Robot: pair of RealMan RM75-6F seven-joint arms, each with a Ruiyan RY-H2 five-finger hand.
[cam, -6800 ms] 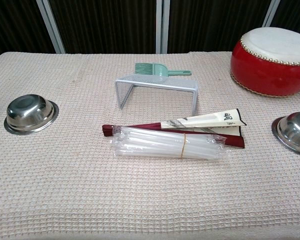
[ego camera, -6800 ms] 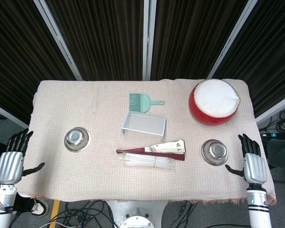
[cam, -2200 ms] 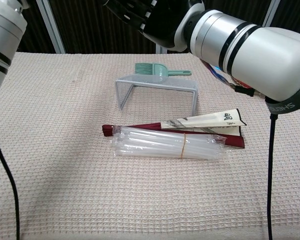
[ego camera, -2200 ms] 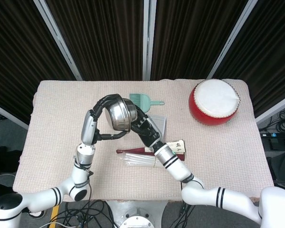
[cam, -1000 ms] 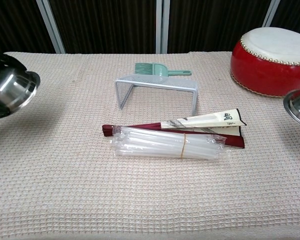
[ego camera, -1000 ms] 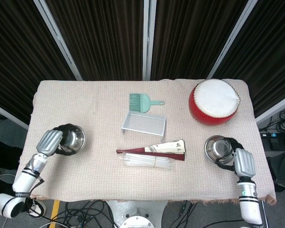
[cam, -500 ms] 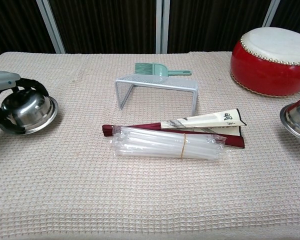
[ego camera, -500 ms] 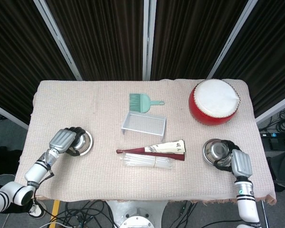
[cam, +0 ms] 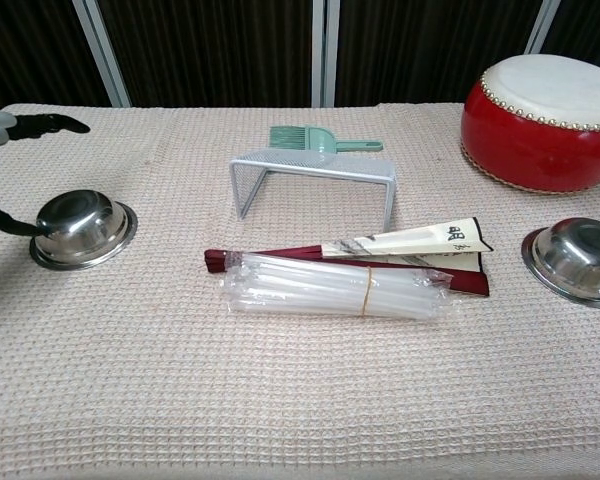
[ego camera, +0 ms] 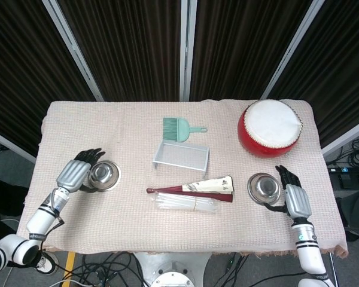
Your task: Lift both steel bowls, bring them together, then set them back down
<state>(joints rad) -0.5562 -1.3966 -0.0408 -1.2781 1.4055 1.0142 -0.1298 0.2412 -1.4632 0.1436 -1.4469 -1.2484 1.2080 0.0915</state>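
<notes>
Both steel bowls sit on the tablecloth: left bowl beside the wide-spread left hand, right bowl beside the wide-spread right hand.

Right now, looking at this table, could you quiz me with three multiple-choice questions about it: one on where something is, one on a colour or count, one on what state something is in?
1. Where does the green brush lie?
A. Behind the white wire rack, toward the curtains
B. On top of the drum
C. Inside a steel bowl

2. What colour is the drum's side?
A. Blue
B. Red
C. Black

3. What state is the left steel bowl in?
A. Held up in the air
B. Stacked on the other bowl
C. Standing on the cloth, let go

Answers:
1. A: the head view shows the brush just beyond the rack.
2. B: the drum's body is red under a white skin.
3. C: the bowl rests on the table cloth, with the left hand beside it, fingers spread; the right steel bowl likewise sits by the open right hand.
</notes>
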